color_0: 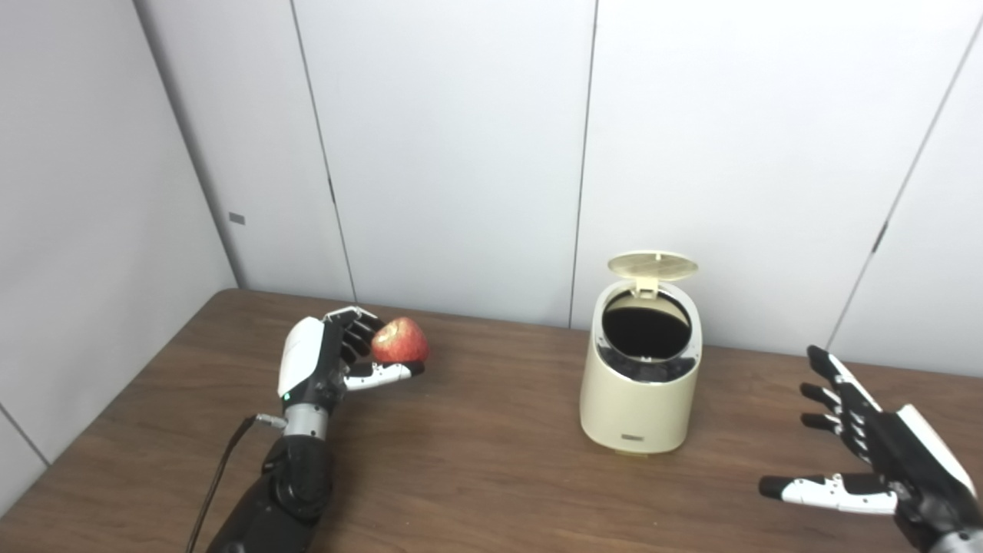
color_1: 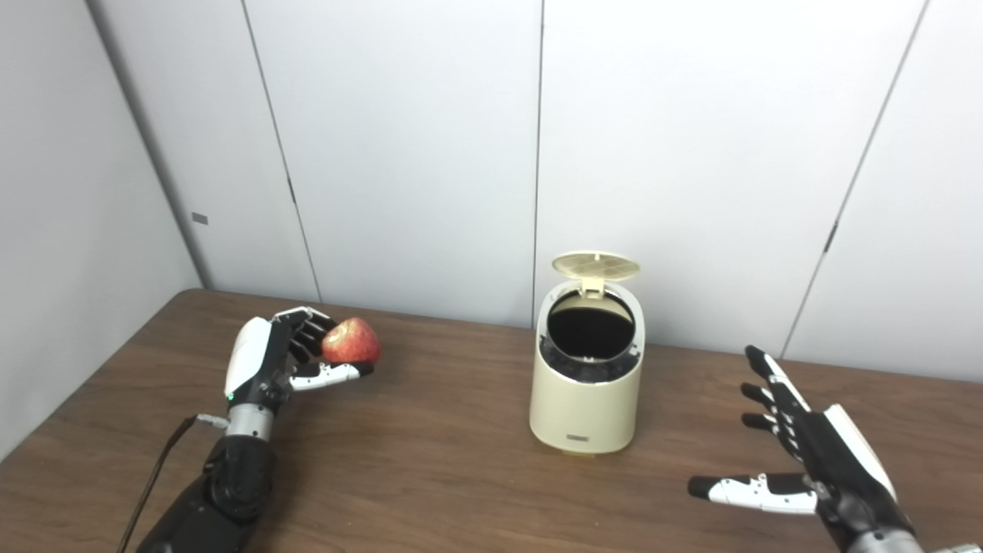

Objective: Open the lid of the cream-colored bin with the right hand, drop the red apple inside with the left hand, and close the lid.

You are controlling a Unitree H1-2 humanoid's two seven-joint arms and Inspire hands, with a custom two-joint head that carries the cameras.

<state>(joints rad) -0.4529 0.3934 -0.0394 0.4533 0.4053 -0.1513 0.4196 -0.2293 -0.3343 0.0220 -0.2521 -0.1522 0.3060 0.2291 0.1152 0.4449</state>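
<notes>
The left hand [color_0: 322,361] is holding the red apple [color_0: 400,341] above the desk [color_0: 476,461], toward its left edge. The cream-colored bin [color_0: 640,384] is standing mid-desk, lid [color_0: 652,266] raised. The right hand [color_0: 875,453] is hovering wide open near the right edge.

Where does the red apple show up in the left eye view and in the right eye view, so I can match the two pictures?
Left eye view: the apple sits left of centre, held up in the left hand.
Right eye view: the apple is further left in the picture, in the same hand.
Shared landmark: the cream bin with its lid raised, to the right of the apple in both.
</notes>
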